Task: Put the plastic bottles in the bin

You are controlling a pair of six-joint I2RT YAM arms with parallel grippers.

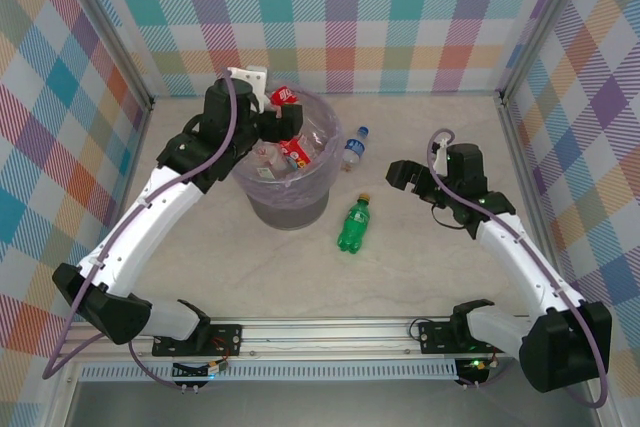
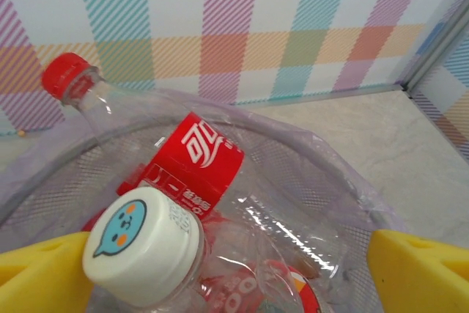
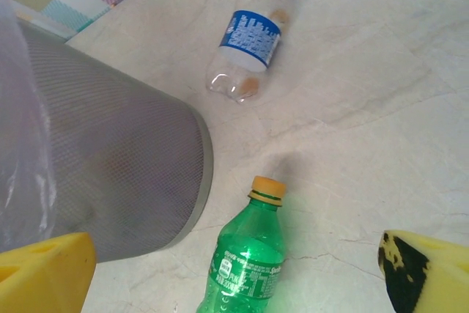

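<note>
The bin (image 1: 290,172) stands on the table (image 1: 420,267) left of centre, towards the far side, its lavender bag (image 2: 315,166) folded over the rim. Several clear bottles lie piled inside. A red-capped bottle (image 2: 198,163) with a red label leans against the far rim, and a white-capped bottle (image 2: 143,243) lies nearer the wrist camera. Two bottles lie on the table just right of the bin: a blue-labelled bottle (image 1: 353,148) beside its far right side and a green bottle (image 1: 354,226) nearer. The left gripper (image 1: 272,125) hangs over the bin's left side, its yellow fingers (image 2: 37,273) spread wide and clasping nothing. The right gripper (image 1: 400,175) hovers right of both loose bottles, jaws likewise spread and empty.
</note>
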